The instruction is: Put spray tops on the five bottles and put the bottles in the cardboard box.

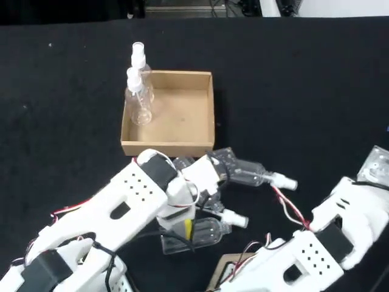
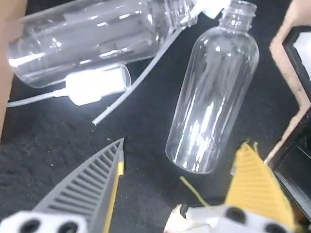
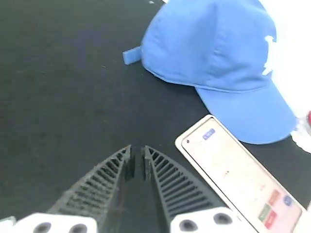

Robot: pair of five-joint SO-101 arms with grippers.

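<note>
Left gripper [image 2: 182, 143] open over base of uncapped bottle [image 2: 214, 92] | bottle axis points ahead, neck away | beside cardboard box [image 1: 167, 148] | right gripper [image 3: 137, 158] closed, empty, farther off

No legible print, even on phone [image 3: 238, 175]

— The arms?
— Left arm [image 1: 121, 207] and right arm [image 1: 316, 249]: white shells with rows of holes, black bands, red-and-white cables.
— And the ends?
— Left hand [image 2: 182, 145] grey-ribbed and yellow; right hand [image 3: 137, 155] black, ribbed.
</note>
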